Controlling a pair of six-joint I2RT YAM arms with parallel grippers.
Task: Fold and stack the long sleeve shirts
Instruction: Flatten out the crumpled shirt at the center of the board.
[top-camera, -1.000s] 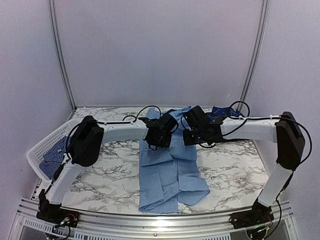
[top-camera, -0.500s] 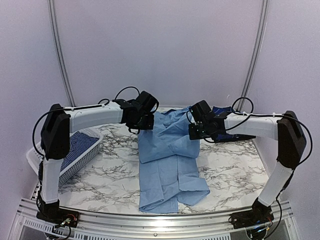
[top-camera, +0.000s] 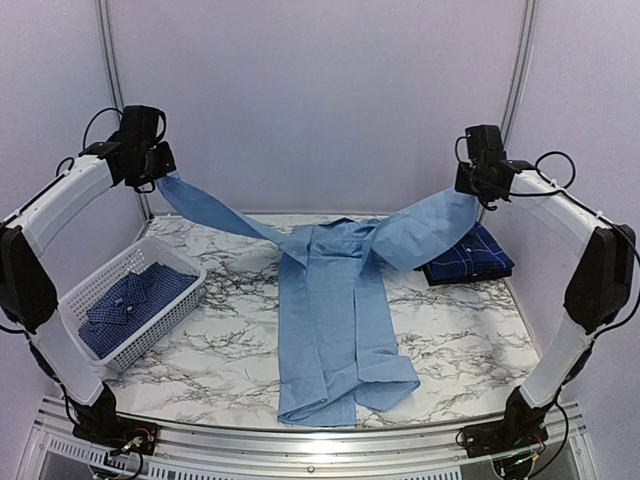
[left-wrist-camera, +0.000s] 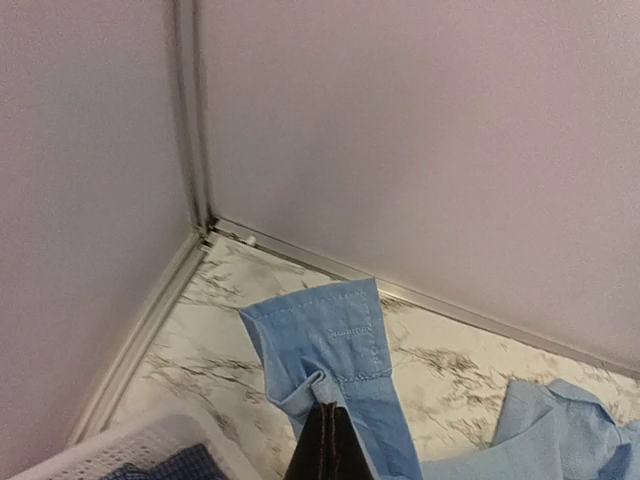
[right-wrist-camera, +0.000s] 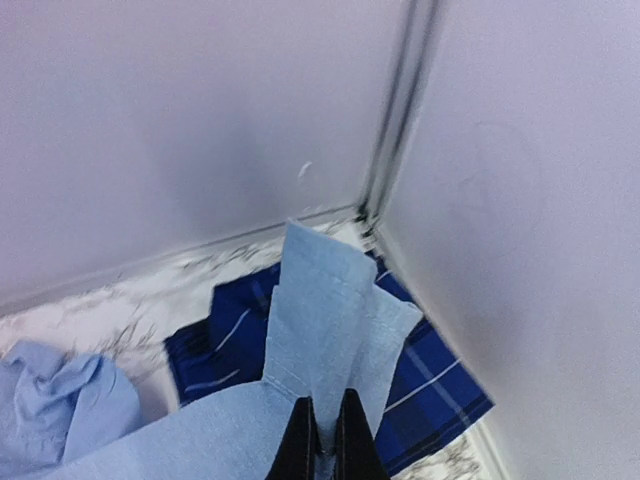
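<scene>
Marble table (top-camera: 200, 370), lilac walls (top-camera: 320, 100). At 9 o'clock the basket (top-camera: 75, 290) holds the check shirt (top-camera: 135, 300). Your left gripper (top-camera: 157, 177), up at 10, is pinched on one cuff (left-wrist-camera: 330, 330) of the light blue shirt (top-camera: 335, 320); its body rests at centre (collar (top-camera: 335, 238) toward 12). Right gripper (top-camera: 479, 190), at 2, clamps the other cuff, above the folded navy plaid shirt (top-camera: 470, 262). Step: sleeves (top-camera: 220, 212) spread wide. Next, I'd judge: lay both sleeves inward across the body. Count: three shirts, one basket.

We see the light blue shirt (top-camera: 335, 330) spread centrally, sleeves raised — navy plaid shirt (top-camera: 468, 258) folded right, check shirt (top-camera: 135, 300) in basket (top-camera: 165, 315).
</scene>
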